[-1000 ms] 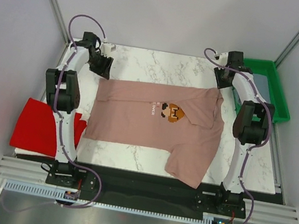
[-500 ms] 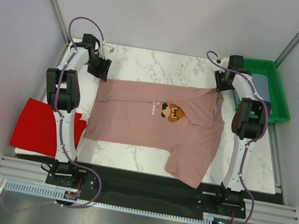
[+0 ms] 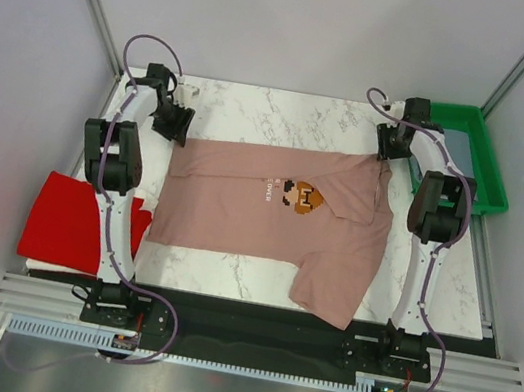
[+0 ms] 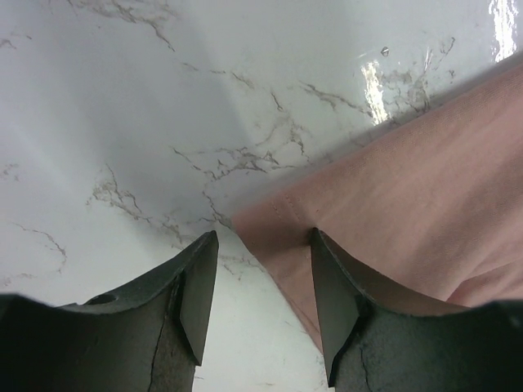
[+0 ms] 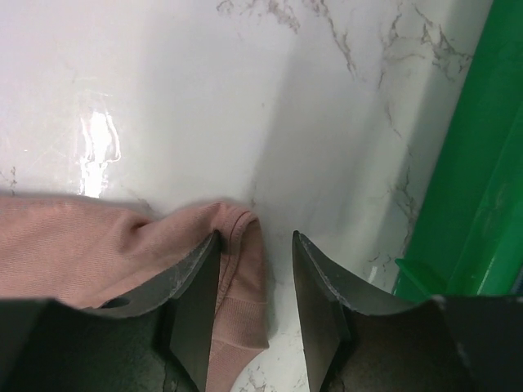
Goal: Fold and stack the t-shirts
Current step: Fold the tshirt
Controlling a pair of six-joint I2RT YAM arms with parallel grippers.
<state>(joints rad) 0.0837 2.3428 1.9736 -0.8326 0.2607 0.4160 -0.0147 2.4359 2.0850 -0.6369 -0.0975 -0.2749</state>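
The dusty-pink t-shirt is laid out flat across the middle of the marble surface, front side up, with the little brown-orange graphic showing near the centre. It's turned sideways: the hem is pointed toward the left arm and the neck end toward the right arm, and one sleeve is spread out toward the near edge.

The left tool is parked right at the far left corner of the pink tee. From the wrist view the two fingers are seen about half open, with that hem corner lying in the gap between them. Nothing is pinched; bare marble can be seen between the fingers too.

Same story for the right tool, pretty much. It's held at the far right corner of the tee, just beside the green tray. The fingers are parted, and a bunched, stitched edge of pink cloth is tucked against the inner face of one finger, with marble visible in the rest of the gap. No grip is made there either.

The red t-shirt is left at the near left edge of the surface, partly covered by the left arm, well apart from both tools. A grey-blue cloth can be made out in the tray, mostly hidden.
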